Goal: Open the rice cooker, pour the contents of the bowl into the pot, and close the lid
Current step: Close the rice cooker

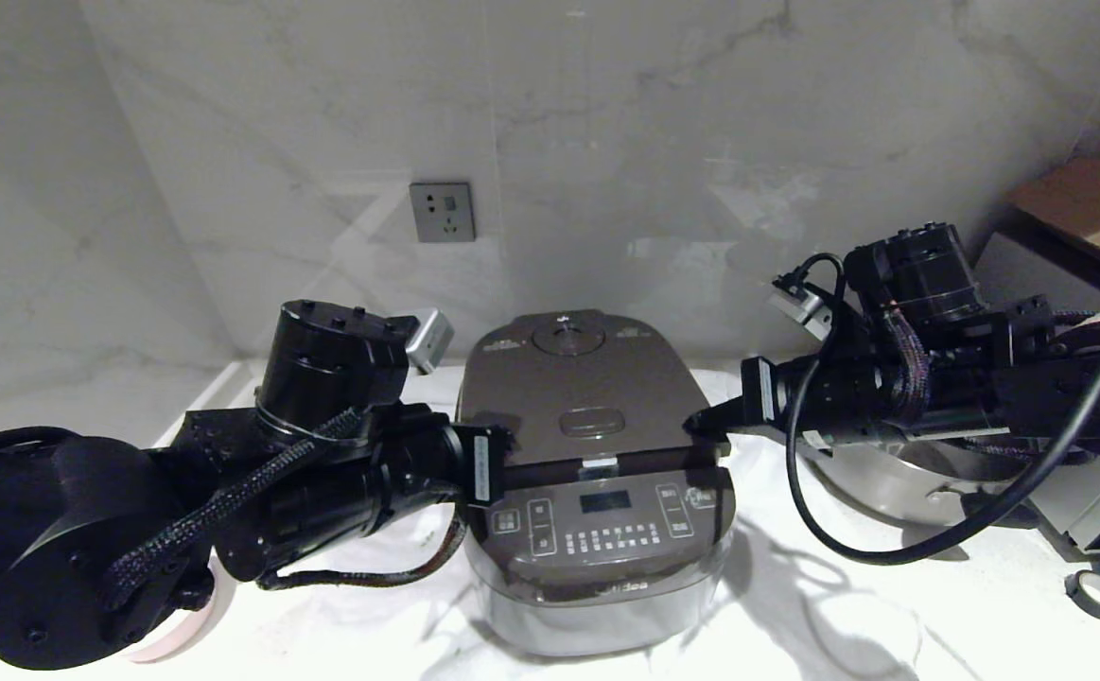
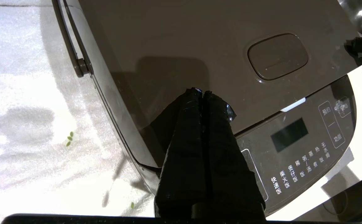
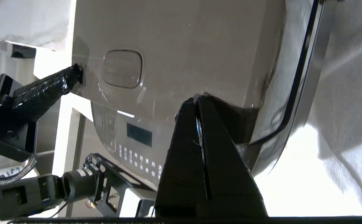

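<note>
The rice cooker (image 1: 597, 482) stands at the centre of the white worktop, its button panel (image 1: 602, 525) facing the robot at six o'clock. The lid (image 1: 573, 397) lies down on the body, the round steam vent (image 1: 568, 338) at its twelve o'clock and the release button (image 1: 592, 421) near the front edge. Whether it is fully latched cannot be told.

The left gripper (image 2: 202, 92), fingers clenched together on nothing, has its tip on the lid's front corner at about eight o'clock. The right gripper (image 3: 198, 99), likewise pressed shut and empty, meets the opposite front corner at about four o'clock. Both seem to be pressing the lid from either side.

Out from the cooker, a few green bits (image 2: 69, 139) lie loose on the worktop off its nine o'clock side. A curved pale pink edge (image 1: 185, 636) peeks from under the left arm at about eight o'clock, probably the bowl. A steel pan (image 1: 890, 482) sits behind the right arm at three o'clock.

With the lid down and stray greens outside, the pouring looks done and the closing is under way or just finishing; the pot itself is hidden, so what is inside cannot be checked.
</note>
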Controlling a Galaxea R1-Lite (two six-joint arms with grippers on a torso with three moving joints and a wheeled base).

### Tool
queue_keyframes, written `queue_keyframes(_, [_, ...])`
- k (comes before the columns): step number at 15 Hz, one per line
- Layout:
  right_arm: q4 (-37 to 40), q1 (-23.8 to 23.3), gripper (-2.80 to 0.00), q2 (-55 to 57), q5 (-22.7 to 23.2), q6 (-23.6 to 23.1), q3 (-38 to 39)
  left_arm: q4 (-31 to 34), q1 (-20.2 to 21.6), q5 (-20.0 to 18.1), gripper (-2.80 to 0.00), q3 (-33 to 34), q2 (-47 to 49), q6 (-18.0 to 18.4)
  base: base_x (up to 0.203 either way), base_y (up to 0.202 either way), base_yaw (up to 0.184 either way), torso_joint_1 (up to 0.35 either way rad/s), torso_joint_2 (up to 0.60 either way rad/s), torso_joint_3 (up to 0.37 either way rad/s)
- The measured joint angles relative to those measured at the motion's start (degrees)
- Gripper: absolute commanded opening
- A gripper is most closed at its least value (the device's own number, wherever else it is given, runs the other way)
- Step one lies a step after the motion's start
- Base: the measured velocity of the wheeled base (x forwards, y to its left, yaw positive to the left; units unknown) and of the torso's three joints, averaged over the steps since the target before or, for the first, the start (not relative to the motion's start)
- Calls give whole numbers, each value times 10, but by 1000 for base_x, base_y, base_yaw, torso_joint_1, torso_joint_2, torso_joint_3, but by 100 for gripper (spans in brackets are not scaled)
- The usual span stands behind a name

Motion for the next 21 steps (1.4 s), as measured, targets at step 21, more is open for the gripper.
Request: queue_keyframes(21, [-19,-5,-280,24,3,0,20,-2,1,2,-280,16,19,-1,0,0,0,0,0,0])
